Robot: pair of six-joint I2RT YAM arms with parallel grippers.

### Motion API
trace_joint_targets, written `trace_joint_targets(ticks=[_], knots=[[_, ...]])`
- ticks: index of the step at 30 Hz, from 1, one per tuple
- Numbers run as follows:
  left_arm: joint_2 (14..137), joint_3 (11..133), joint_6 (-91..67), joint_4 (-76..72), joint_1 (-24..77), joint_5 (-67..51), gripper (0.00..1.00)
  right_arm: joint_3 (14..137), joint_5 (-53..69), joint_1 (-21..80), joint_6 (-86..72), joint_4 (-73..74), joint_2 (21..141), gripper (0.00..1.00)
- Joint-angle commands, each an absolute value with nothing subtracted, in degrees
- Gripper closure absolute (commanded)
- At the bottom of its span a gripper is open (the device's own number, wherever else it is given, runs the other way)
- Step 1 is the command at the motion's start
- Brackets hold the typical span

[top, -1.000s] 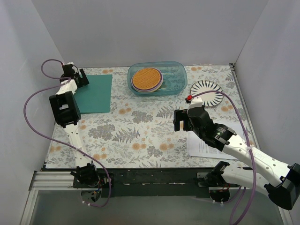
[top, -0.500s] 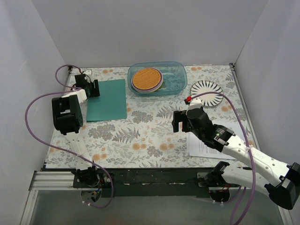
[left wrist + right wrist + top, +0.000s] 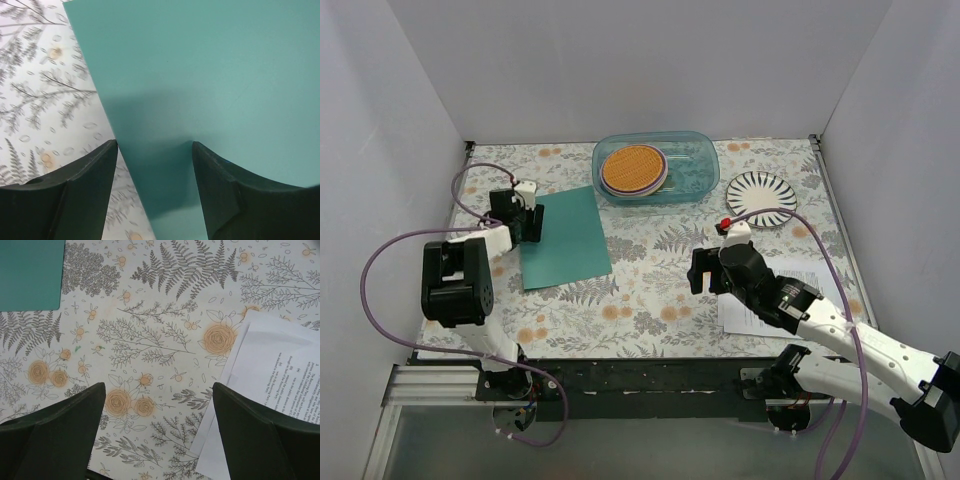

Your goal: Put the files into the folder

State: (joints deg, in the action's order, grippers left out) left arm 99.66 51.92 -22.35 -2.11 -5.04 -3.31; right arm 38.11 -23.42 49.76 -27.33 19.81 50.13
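1. From here I see the folder lying flat and closed on the table, just left of and nearer the arm bases than the clear container, its far right corner close to the container's wall.
2. My left gripper sits at the folder's edge farthest from the container. In the wrist view its jaws stand apart, with that teal edge running between the two fingers. I cannot tell whether the tips press on the cover.
3. The files lie well apart from the container, on its right and near the table's front edge.
4. My right gripper hangs between the container and the files, jaws spread wide and holding nothing.
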Motion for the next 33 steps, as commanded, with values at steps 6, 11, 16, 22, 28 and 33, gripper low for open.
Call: trace_joint_targets(ticks=[6,11,16,22,28,33], knots=[[88.34,40.7,-21.88,8.95,6.67,-1.24,0.41,35.42,-23.64,52.56,-32.78,18.98,47.11,0.05],[84.46,40.69,-27.85,14.05,12.21,-0.88,0.42,33.67,-23.91,53.61,-34.8,20.04,45.44,0.06],[83.58,44.02,-35.94,20.2,15.38,-4.03,0.39,32.08,-23.29,56.15,-38.14,20.39,46.84,0.07],[83.76,55.36,-38.85,30.31,15.38,-11.86,0.28,32.25,-25.65,67.38,-41.65,18.19,53.69,0.07],[82.09,61.08,-37.53,34.98,14.86,-13.71,0.12,39.8,-29.53,77.94,-43.15,17.14,66.78,0.07],[85.16,61.52,-36.39,31.39,7.77,-11.6,0.12,42.71,-26.55,81.38,-42.89,9.78,73.99,0.07]])
